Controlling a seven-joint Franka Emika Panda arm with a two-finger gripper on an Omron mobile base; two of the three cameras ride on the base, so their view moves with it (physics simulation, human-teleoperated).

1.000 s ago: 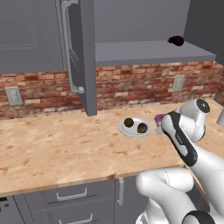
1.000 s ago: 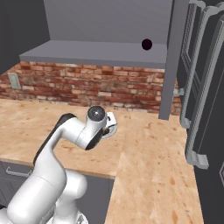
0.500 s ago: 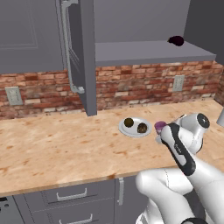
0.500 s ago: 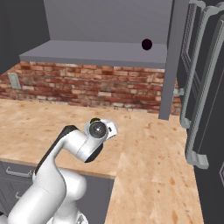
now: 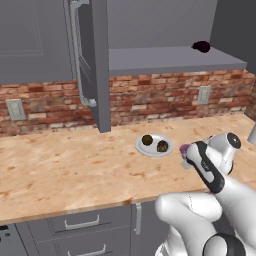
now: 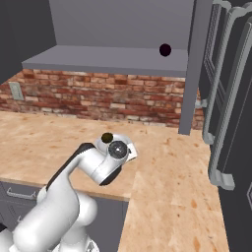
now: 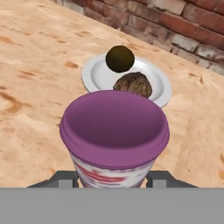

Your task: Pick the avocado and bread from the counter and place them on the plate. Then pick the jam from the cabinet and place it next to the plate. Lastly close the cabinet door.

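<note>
avocado (image 7: 120,58): on the plate (image 7: 96,72), at its far side in the hand view; this part looks done
bread (image 7: 133,85): also on the plate, just beside the avocado and nearer the gripper; done too, by the look of it
jam (image 7: 113,133): out of the cabinet (image 5: 170,59); clenched between the two fingers, which show either side of its base in the hand view; lid up, jar upright; in the left base view it sits just right of the plate, low over the counter (image 5: 65,167); whether its base touches the counter I cannot tell
gripper (image 7: 113,180): closed on the jam; nothing shows a release
plate: on the counter below the open cabinet, near the brick wall (image 5: 150,95)
door (image 5: 95,65): standing open, edge toward the left base camera, bar handle (image 5: 77,50) on its left face; not yet closed
dark lump (image 5: 201,46): on the cabinet shelf, far right; no part of the task
left to do: set the jam down beside the plate and let go; then swing the door shut; I judge the task roughly two thirds through
</note>
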